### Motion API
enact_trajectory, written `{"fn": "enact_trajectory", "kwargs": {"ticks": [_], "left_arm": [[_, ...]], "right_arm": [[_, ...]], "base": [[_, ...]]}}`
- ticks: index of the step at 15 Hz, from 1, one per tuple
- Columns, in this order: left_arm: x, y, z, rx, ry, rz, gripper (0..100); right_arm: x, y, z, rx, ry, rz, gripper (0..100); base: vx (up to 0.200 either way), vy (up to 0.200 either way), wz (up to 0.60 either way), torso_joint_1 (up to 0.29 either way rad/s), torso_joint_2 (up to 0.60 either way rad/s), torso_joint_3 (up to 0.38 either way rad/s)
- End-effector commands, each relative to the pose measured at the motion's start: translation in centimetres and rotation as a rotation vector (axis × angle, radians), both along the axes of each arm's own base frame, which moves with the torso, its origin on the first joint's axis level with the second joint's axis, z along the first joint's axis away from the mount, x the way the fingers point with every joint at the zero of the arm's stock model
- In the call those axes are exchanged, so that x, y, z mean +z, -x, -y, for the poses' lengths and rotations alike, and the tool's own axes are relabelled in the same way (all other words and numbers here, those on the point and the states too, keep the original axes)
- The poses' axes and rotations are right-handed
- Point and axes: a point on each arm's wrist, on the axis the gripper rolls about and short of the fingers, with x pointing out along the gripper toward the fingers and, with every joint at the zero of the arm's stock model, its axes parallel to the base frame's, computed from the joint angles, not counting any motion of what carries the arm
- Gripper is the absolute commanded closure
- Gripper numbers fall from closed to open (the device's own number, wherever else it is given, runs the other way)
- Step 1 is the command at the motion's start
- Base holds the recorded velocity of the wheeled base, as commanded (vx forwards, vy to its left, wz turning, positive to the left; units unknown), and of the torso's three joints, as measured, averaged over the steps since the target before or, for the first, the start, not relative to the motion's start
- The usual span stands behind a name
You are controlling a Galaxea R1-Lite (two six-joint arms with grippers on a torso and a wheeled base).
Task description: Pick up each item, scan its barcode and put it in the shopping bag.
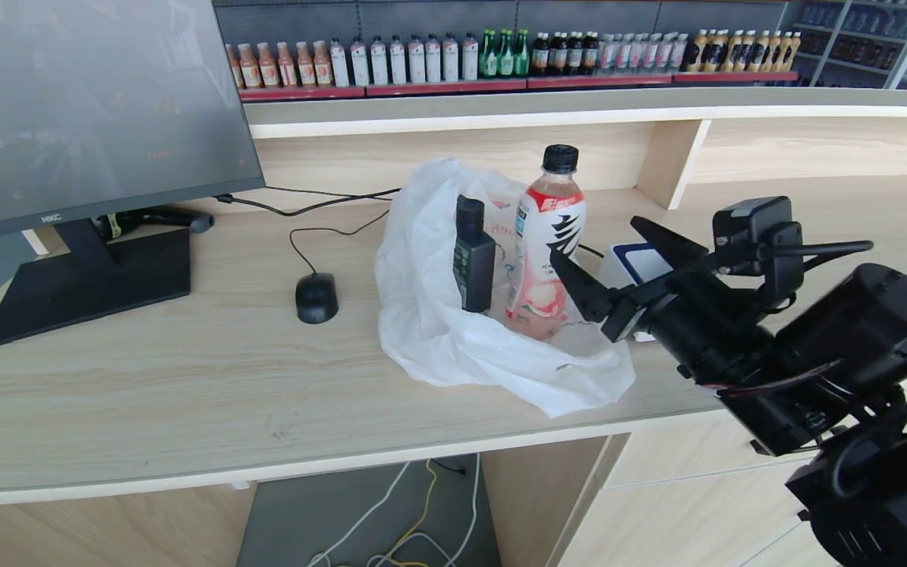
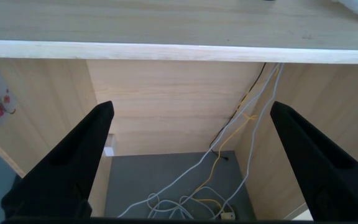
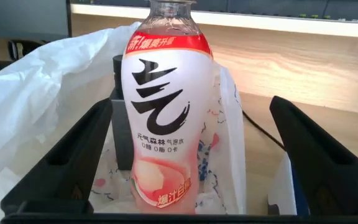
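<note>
Shopping bag (image 1: pixel 438 346), white plastic, is lying open and crumpled on the wooden counter (image 1: pixel 186 386), near the front edge. Pink drink bottle (image 1: pixel 546 244) is standing upright inside the bag, black cap on. Dark bottle (image 1: pixel 473 256) is standing upright just beside it, on the robot's left of it, also in the bag.

Right gripper (image 1: pixel 595 239) is hovering at the bag's right side, pointing at the pink drink bottle. Its fingers (image 1: pixel 579 283) are spreading wide and gripping nothing. In the right wrist view the bottle is sitting between the two fingers, farther off than their tips; contact cannot be judged.

Left gripper (image 2: pixel 191 109) is hanging low in front of the counter edge, facing the recess underneath. Its fingers (image 2: pixel 73 162) are also standing wide apart and holding nothing.

Cables (image 2: pixel 185 205) are trailing on the floor of that recess. White box (image 1: pixel 633 264) is sitting on the counter partly behind the right gripper. Mouse (image 1: pixel 316 298) is resting left of the bag, and monitor (image 1: pixel 91 102) is standing at far left.
</note>
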Motion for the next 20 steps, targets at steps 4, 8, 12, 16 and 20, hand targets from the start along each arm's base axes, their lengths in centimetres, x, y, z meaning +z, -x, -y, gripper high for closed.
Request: {"fn": "enact_trajectory", "kwargs": {"ticks": [4,8,12,16,20], "left_arm": [[0.0,0.0,0.0,0.0,0.0,0.0,0],[0.0,0.0,0.0,0.0,-0.003,0.0,0],[0.0,0.0,0.0,0.0,-0.002,0.0,0],[0.0,0.0,0.0,0.0,-0.002,0.0,0],[0.0,0.0,0.0,0.0,-0.003,0.0,0]], "right_arm": [[-0.3,11.3,7.6,-0.031,0.005,-0.005,0],[-0.1,19.9,13.1,-0.131,-0.143,0.082,0],[-7.2,25.0,15.6,-0.141,-0.017,-0.271,0],[-11.1,26.8,16.5,-0.139,0.037,-0.368,0],[-11.2,26.2,16.1,-0.14,0.083,-0.465,0]], "base": [[0.0,0.0,0.0,0.0,0.0,0.0],[0.0,0.0,0.0,0.0,0.0,0.0],[0.0,0.0,0.0,0.0,0.0,0.0],[0.0,0.0,0.0,0.0,0.0,0.0],[0.0,0.0,0.0,0.0,0.0,0.0]]}}
